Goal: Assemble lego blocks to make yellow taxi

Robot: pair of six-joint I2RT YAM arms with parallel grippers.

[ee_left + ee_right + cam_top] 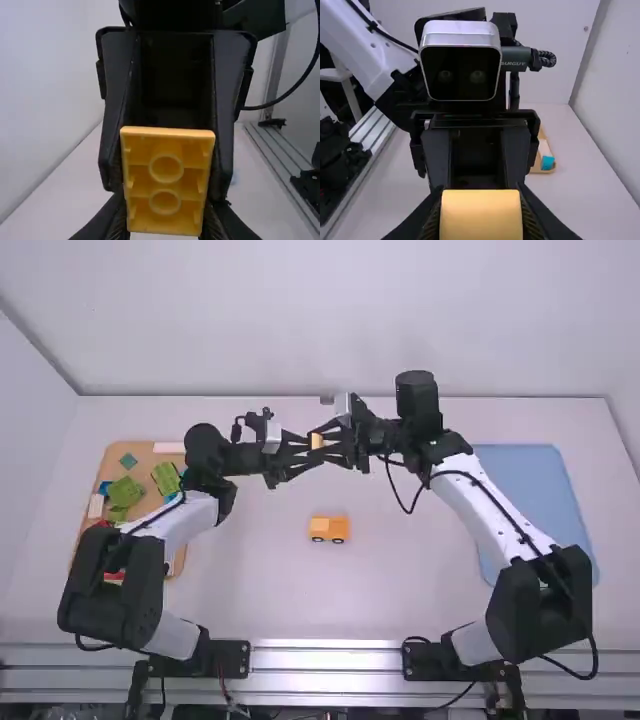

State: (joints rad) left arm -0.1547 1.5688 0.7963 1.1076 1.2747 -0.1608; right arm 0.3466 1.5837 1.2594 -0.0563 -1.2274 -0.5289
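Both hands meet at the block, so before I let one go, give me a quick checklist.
1. Left hand closed on the yellow block: ok.
2. Right hand closed on it too: ok.
3. Either grip firm enough to hold alone: cannot tell.
4. Block lifted off the table: ok.
5. Underside down for fitting: not ok, the hollow side faces the left hand.
6. Small car on the table, away from both hands: ok.
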